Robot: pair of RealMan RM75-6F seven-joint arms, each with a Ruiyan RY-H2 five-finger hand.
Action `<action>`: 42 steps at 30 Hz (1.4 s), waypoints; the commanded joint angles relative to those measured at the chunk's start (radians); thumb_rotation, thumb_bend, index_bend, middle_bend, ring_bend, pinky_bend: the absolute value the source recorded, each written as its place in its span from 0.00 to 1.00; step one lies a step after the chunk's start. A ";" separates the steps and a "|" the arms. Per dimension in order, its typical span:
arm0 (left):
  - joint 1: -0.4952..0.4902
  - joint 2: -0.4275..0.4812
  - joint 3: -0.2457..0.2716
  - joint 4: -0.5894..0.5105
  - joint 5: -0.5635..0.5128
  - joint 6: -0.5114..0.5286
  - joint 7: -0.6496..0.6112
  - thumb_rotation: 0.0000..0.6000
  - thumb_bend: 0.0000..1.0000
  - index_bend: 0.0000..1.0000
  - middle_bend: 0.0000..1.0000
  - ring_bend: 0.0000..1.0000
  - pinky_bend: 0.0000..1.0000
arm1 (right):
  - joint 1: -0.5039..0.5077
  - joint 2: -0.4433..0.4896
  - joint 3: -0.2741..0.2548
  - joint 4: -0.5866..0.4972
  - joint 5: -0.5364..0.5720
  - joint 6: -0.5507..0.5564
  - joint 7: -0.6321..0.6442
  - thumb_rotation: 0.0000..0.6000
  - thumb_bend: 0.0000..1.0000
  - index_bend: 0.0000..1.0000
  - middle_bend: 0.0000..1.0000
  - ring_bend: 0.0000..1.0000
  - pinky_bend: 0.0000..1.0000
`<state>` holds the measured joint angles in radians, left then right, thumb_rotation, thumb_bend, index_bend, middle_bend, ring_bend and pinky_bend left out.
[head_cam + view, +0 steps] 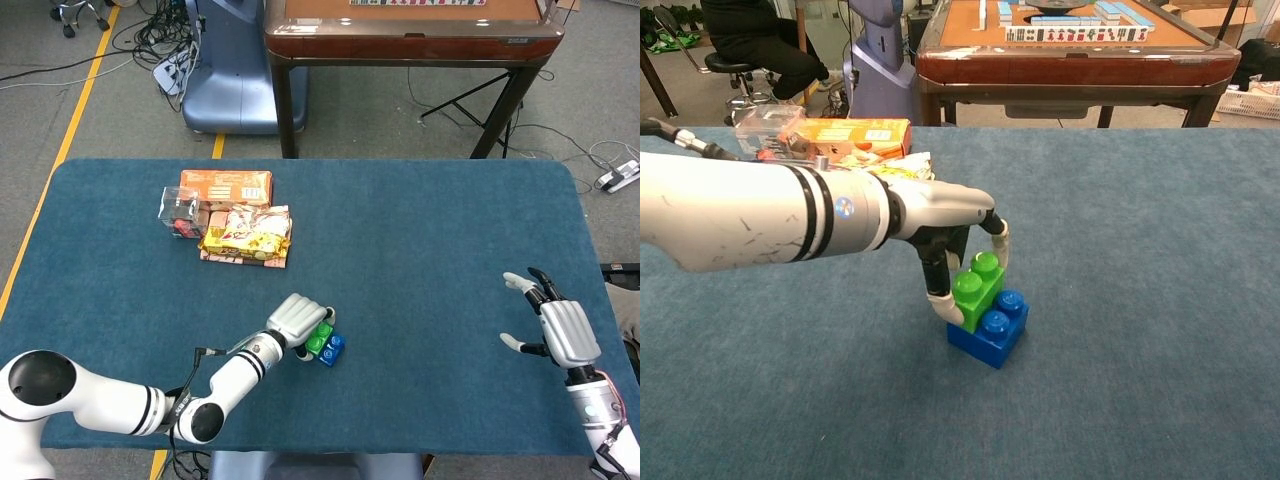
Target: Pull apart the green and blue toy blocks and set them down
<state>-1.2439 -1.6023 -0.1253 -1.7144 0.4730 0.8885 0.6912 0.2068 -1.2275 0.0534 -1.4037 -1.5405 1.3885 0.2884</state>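
Green block (977, 285) sits joined atop the blue block (990, 329) near the counter's (430, 250) front edge; left robot hand (945, 230) pinches green, right robot hand (555, 325) spread idle. Separation remains undone.

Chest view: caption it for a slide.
Left hand closes its fingers around the green block, stacked on the blue block.

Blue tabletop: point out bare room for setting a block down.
Widest bare stretch of the blue felt tabletop: between the stacked green and blue blocks and the right hand. Crowded far left, around the snack packets.
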 commanded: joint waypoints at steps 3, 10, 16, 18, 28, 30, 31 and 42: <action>0.001 -0.005 0.003 0.008 0.005 -0.006 -0.018 1.00 0.00 0.47 1.00 0.92 1.00 | 0.000 -0.003 -0.001 0.004 0.000 -0.001 0.004 1.00 0.00 0.19 0.29 0.31 0.42; 0.010 0.000 -0.002 0.008 0.008 -0.027 -0.067 1.00 0.00 0.54 1.00 0.92 1.00 | 0.000 -0.004 0.000 0.006 0.000 0.000 0.007 1.00 0.00 0.19 0.29 0.31 0.42; 0.041 0.031 -0.009 -0.008 0.051 -0.051 -0.142 1.00 0.03 0.57 1.00 0.93 1.00 | 0.004 0.003 0.004 -0.003 -0.003 0.002 0.004 1.00 0.00 0.19 0.30 0.31 0.42; 0.060 0.045 -0.012 -0.016 0.074 -0.053 -0.177 1.00 0.03 0.57 1.00 0.93 1.00 | 0.007 0.007 0.006 -0.013 -0.005 0.000 0.006 1.00 0.00 0.20 0.30 0.31 0.42; 0.200 0.095 -0.055 -0.044 0.153 0.088 -0.356 1.00 0.10 0.60 1.00 0.93 1.00 | 0.064 0.048 0.037 -0.113 -0.024 -0.035 0.014 1.00 0.00 0.23 0.37 0.40 0.53; 0.225 0.100 -0.066 -0.056 0.141 0.147 -0.363 1.00 0.10 0.61 1.00 0.94 1.00 | 0.086 0.057 0.049 -0.141 -0.020 -0.058 0.010 1.00 0.00 0.23 0.39 0.45 0.65; 0.234 0.104 -0.072 -0.063 0.133 0.163 -0.368 1.00 0.10 0.61 1.00 0.94 1.00 | 0.096 0.061 0.054 -0.154 -0.018 -0.070 0.009 1.00 0.00 0.23 0.40 0.47 0.69; 0.316 0.127 -0.139 -0.116 0.087 0.346 -0.368 1.00 0.15 0.64 1.00 0.95 1.00 | 0.248 0.085 0.145 -0.298 0.094 -0.266 -0.029 1.00 0.00 0.27 0.91 0.99 1.00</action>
<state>-0.9431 -1.4712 -0.2491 -1.8189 0.5641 1.1932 0.3135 0.4234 -1.1480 0.1745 -1.6739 -1.4801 1.1600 0.2747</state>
